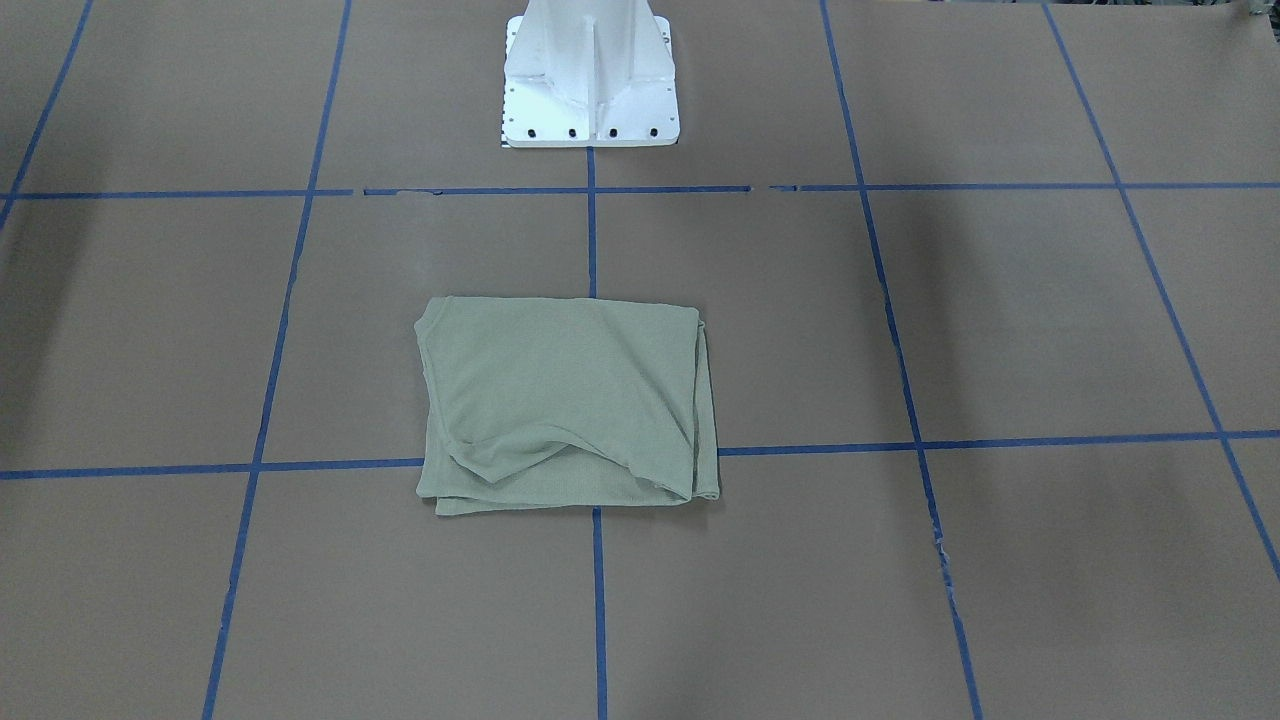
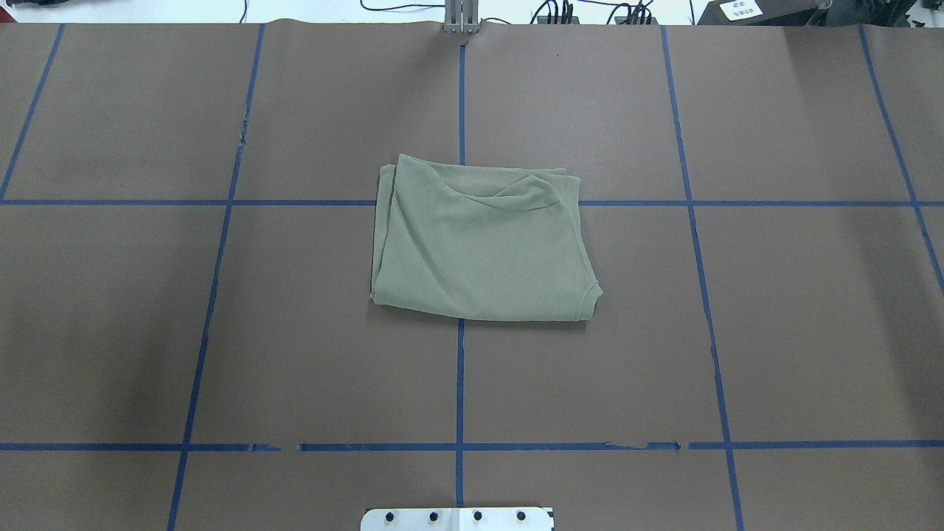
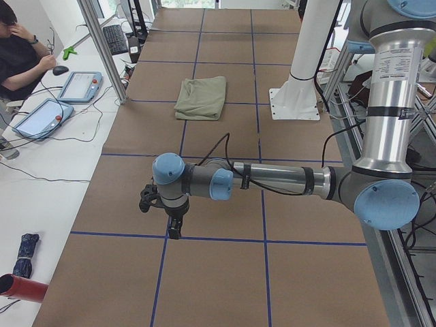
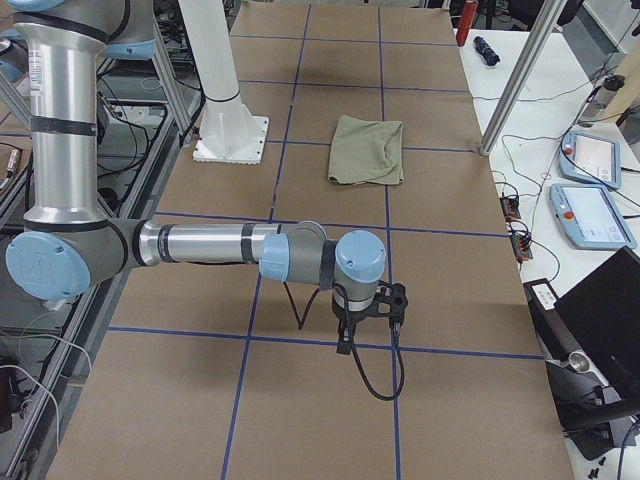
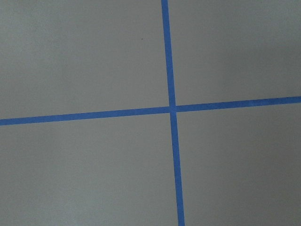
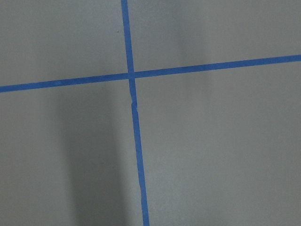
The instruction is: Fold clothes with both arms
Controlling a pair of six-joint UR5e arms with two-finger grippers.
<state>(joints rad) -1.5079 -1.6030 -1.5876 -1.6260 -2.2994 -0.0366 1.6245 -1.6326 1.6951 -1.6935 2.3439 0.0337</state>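
Folded into a rough rectangle, a sage-green knit shirt lies flat at the middle of the brown table, covering a crossing of blue tape lines. Its top layer is rumpled along the edge farthest from the robot. The left arm and right arm, silver with light blue joint caps, reach out low over opposite ends of the table, well apart from the shirt. The black left gripper and right gripper point down; how their jaws stand cannot be made out.

Silver arms, blue joint caps
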